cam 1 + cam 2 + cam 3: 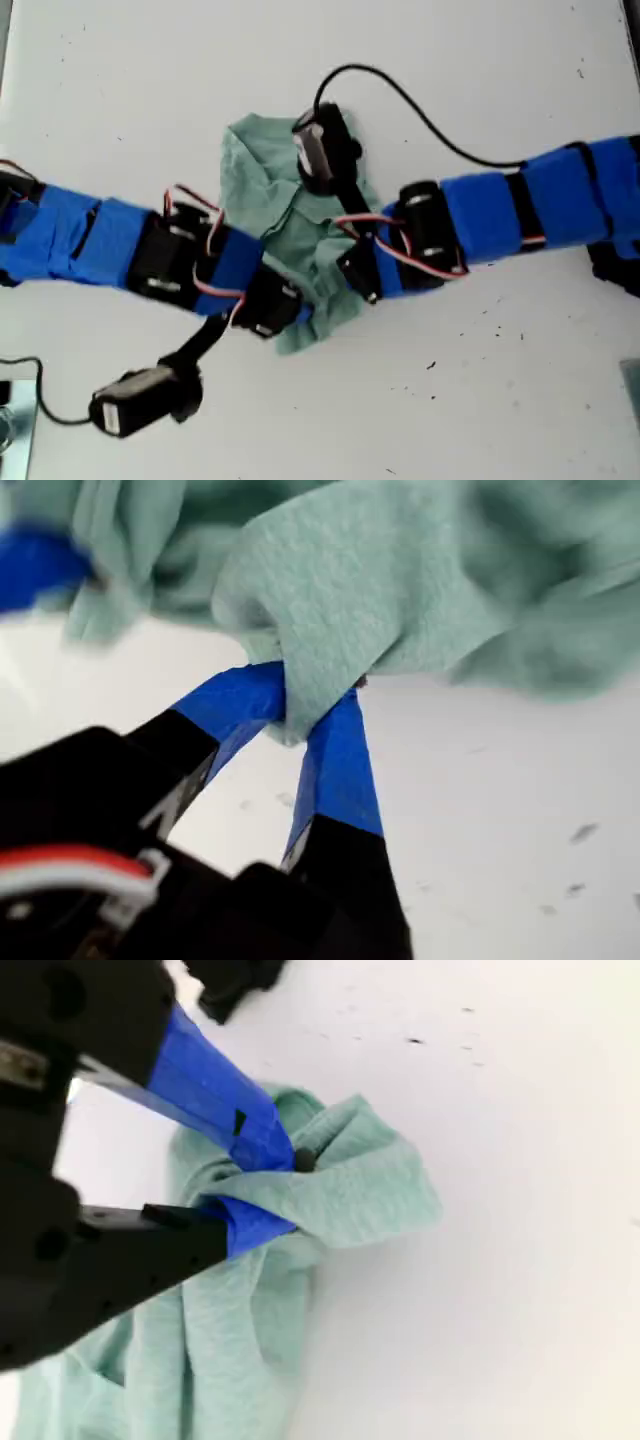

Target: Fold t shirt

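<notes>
The pale green t shirt [268, 190] lies bunched and wrinkled in a heap at the middle of the white table. My first gripper [360, 274] reaches in from the exterior view's right. In the first wrist view it [305, 712] is shut on a fold of the t shirt [400, 570], which hangs well above the tabletop. Reaching in from the exterior view's left, my second gripper [300, 318] meets the heap's near edge. Its blue-taped fingers [240, 1120] pinch a corner of the t shirt [360, 1195], which pokes out past the tips. Both arms cover much of the cloth.
The white table [480, 400] carries a few dark specks. A black cable [420, 110] loops over it behind the first arm. A metallic object [8, 425] sits at the exterior view's lower left edge, and a grey one [632, 385] at its right edge.
</notes>
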